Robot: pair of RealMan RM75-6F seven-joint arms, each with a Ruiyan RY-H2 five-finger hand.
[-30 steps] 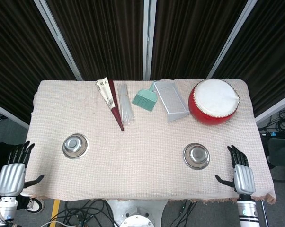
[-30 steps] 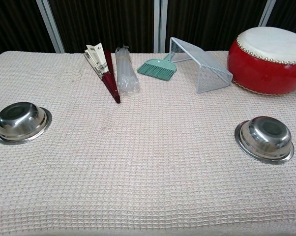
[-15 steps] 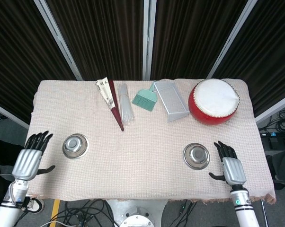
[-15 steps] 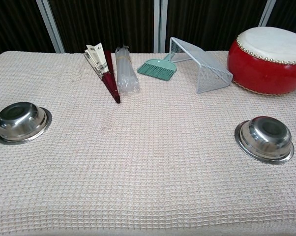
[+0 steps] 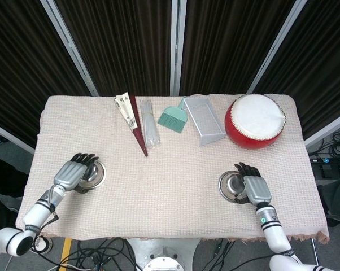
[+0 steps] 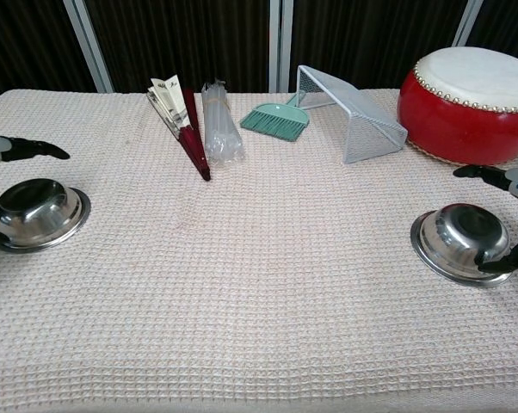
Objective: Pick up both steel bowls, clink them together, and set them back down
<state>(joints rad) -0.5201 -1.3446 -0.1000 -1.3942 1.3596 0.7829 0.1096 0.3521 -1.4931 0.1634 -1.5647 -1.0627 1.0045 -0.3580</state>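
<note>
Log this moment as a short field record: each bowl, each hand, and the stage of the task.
left bowl: upside down on the cloth
right bowl: upside down on the cloth
left hand: over the left bowl's outer rim, fingers spread, no grip visible
right hand: at the right bowl's outer side, fingers spread around it, no grip visible
stage: bowls not yet lifted

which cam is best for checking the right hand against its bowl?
Head view: the whole right hand shows from above, spread at the right edge of the right steel bowl. The chest view catches only fingers entering at the frame's right edge around that bowl, which sits on the table; contact is unclear.
</note>
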